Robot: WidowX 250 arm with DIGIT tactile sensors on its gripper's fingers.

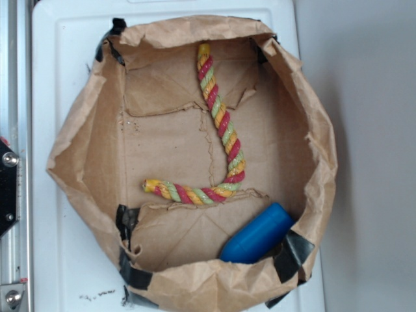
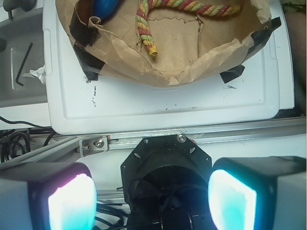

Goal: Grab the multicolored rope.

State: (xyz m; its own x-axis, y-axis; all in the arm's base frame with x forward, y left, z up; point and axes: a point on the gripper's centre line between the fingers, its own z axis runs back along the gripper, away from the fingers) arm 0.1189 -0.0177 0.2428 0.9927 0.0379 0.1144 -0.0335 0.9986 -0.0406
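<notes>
Tray (image 1: pixel 52 260): smooth white plastic, scuffed, under the bag.
Paper bag (image 1: pixel 84 156): crumpled brown paper, walls rolled down, black tape at the corners.
Multicolored rope (image 1: pixel 224 123): thick twisted red, yellow and pale green strands, lying in the bag; long axis runs from the right wall leftward, then hooks nearward.
Blue cylinder (image 1: pixel 257 234): smooth, far-left corner of the bag.
Gripper (image 2: pixel 151 199): fingers apart, empty, outside the bag.
</notes>
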